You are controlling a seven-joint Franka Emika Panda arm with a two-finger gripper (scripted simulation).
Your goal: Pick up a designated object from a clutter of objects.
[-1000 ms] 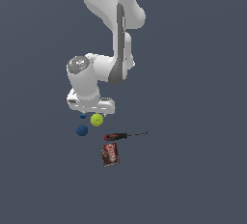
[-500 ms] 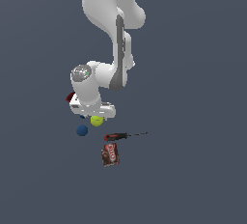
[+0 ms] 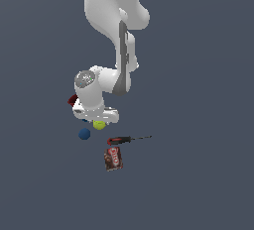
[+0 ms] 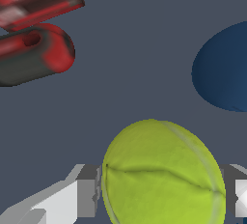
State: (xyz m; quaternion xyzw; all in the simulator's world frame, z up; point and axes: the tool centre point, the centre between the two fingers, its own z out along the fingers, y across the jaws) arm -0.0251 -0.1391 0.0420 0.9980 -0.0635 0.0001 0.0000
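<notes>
Yellow-green ball point(image 4: 161, 172) sits between the two fingers point(image 4: 72, 199) of the claw point(image 3: 97, 120), which flank it on both sides; whether they press it cannot be told. Nearby on the table point(image 3: 198, 174) lie a dark blue ball point(image 3: 84, 134), a screwdriver point(image 3: 121, 140) and a brown-red box point(image 3: 113, 158).

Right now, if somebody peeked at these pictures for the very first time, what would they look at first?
Probably the big white robot arm reaching down from the top of the exterior view, its gripper low over the yellow-green ball. In the wrist view that ball fills the space between the two fingers. The dark blue ball and the screwdriver lie close by.
</notes>
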